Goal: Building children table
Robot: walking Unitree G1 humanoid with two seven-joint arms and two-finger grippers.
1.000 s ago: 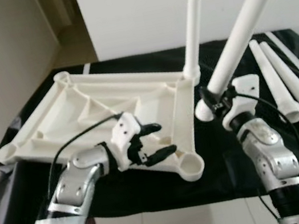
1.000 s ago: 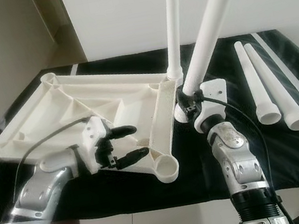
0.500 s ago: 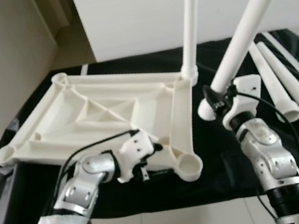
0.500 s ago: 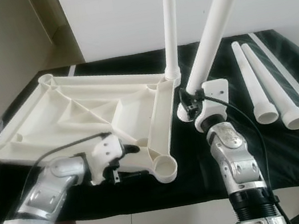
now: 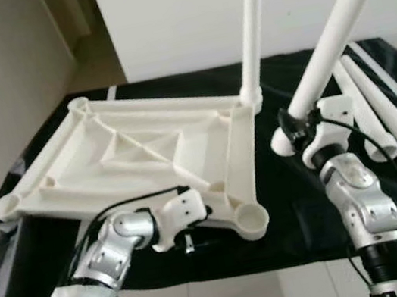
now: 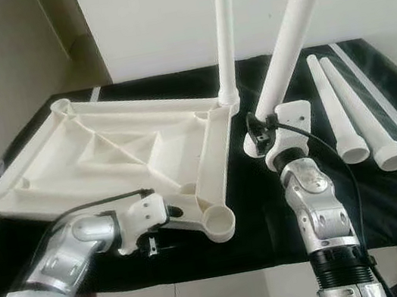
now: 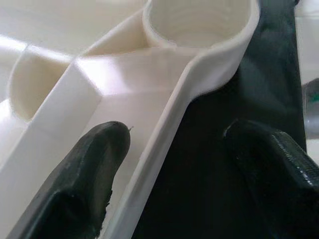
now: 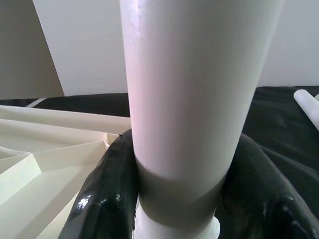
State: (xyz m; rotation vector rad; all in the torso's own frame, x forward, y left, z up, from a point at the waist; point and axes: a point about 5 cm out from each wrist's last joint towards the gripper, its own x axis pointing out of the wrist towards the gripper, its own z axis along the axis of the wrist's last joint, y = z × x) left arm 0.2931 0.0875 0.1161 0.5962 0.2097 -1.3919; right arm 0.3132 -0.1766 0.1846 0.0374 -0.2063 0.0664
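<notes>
- One leg [image 6: 225,28] standing upright in the far corner socket of the upturned white tabletop [image 6: 99,154], so roughly a quarter of the leg-fitting done by the look of it.
- Second leg [image 6: 292,24] clamped near its thick end in the right gripper [image 6: 269,136], black fingers [image 8: 107,199] pressed on both sides of the tube; held tilted, foot end hanging above the black cloth [image 6: 270,205] beside the tabletop's right edge, not yet over any socket.
- Near-right corner socket [image 6: 218,223] open and unfilled, likely the next target; two left-hand sockets also unfilled.
- Two spare legs [image 6: 354,113] lying side by side on the cloth to the right, well apart from the tabletop.
- Left gripper [image 7: 174,164] down at the tabletop's near edge just beside that open socket, fingers apart: one fingertip [image 7: 97,154] inside the rib wall, the other outside over the cloth, straddling the edge without squeezing it yet.
- Hard to judge: whether the standing leg is fully seated; tops of both raised legs cut off; left fingertips tucked behind the wrist housing in the head views.
</notes>
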